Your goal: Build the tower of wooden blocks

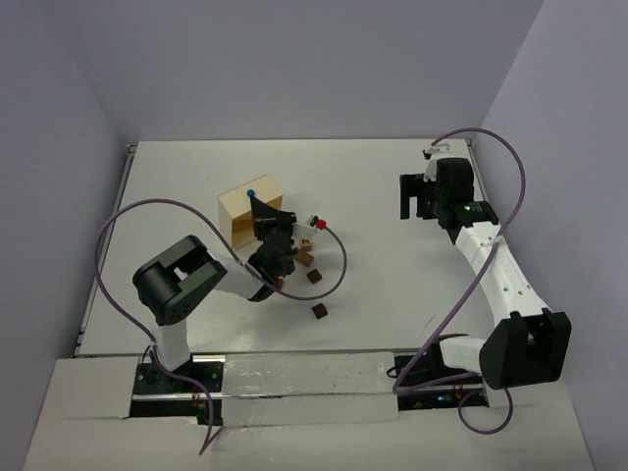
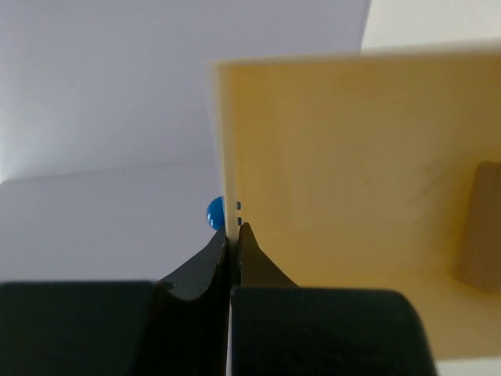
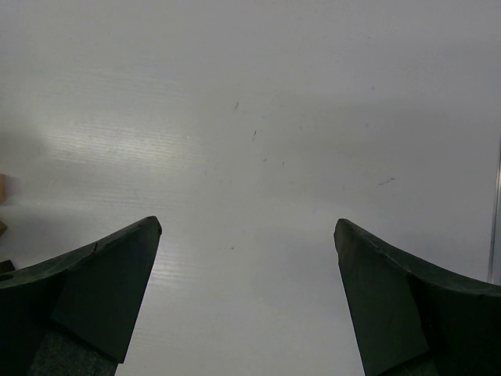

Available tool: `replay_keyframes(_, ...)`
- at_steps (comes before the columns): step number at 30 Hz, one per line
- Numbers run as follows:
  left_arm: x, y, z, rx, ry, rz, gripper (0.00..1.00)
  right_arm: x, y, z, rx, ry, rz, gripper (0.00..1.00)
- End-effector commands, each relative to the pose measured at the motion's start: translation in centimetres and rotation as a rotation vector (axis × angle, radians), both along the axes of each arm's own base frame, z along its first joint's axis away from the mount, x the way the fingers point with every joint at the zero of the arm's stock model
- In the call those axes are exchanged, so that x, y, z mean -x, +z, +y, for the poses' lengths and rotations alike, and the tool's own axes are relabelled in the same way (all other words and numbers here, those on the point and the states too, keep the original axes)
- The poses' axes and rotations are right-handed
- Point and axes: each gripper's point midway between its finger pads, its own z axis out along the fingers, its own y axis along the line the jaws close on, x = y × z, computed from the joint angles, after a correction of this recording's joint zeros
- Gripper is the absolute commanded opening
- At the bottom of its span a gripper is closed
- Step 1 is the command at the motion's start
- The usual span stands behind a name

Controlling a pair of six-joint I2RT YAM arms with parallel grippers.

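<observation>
My left gripper (image 1: pixel 258 208) is shut on the thin edge of a pale tan open box; in the left wrist view that edge runs between the closed fingertips (image 2: pixel 232 235), and the box's face (image 2: pixel 352 172) fills the right side. A brown wood piece (image 2: pixel 479 227) rests against that face. Small dark wood blocks lie loose on the table: one (image 1: pixel 314 276), another (image 1: pixel 320 311), and a tan one (image 1: pixel 306 259) beside the left wrist. The tower shows in no view. My right gripper (image 1: pixel 414 201) (image 3: pixel 249 227) is open over bare table at the far right.
A blue ball (image 1: pixel 251 192) (image 2: pixel 214 213) sits at the left fingertips by the box's corner. A red fitting sits on my left wrist. A purple cable (image 1: pixel 339 257) loops over the table near the blocks. The table's right rim (image 3: pixel 495 211) is close.
</observation>
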Motion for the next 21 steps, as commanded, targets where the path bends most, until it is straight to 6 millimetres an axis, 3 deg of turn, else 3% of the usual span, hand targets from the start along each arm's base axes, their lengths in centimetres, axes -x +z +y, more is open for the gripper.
replay_keyframes(1, 2.6, 9.9, 1.3, 0.214, -0.035, -0.428, 0.00, -0.9, 2.0, 0.1, -0.017, -0.005, -0.051, 1.00)
replay_keyframes(4, 2.5, 11.3, 1.0, 0.242, -0.025, -0.456, 0.00, -0.6, 2.0, -0.1, -0.006, -0.005, -0.055, 1.00)
replay_keyframes(9, 2.6, 11.7, 0.4, 0.239, -0.029, -0.462, 0.00, -0.5, 1.8, -0.1, -0.008, -0.005, -0.053, 1.00)
replay_keyframes(11, 3.2, 11.7, -0.7, 0.207, -0.082, -0.460, 0.00, -0.6, 1.9, 0.0, -0.013, -0.002, -0.056, 1.00)
replay_keyframes(14, 4.8, 10.2, -3.4, 0.139, -0.184, -0.420, 0.00, -0.7, 1.9, 0.1, -0.018, 0.000, -0.056, 1.00)
replay_keyframes(16, 4.7, 9.9, -4.1, 0.095, -0.207, -0.418, 0.00, -0.8, 1.7, 0.2, -0.019, 0.002, -0.045, 1.00)
replay_keyframes(18, 4.0, 7.6, -4.7, 0.059, -0.155, -0.362, 0.00, -0.9, 1.7, 0.2, -0.017, 0.005, -0.044, 1.00)
replay_keyframes(19, 4.6, 6.9, -5.5, -0.003, -0.221, -0.353, 0.00, -1.0, 1.5, 0.3, -0.019, 0.008, -0.039, 1.00)
replay_keyframes(21, 3.9, 7.8, -5.6, 0.038, -0.189, -0.374, 0.00, -1.0, 1.4, 0.3, -0.020, 0.007, -0.026, 1.00)
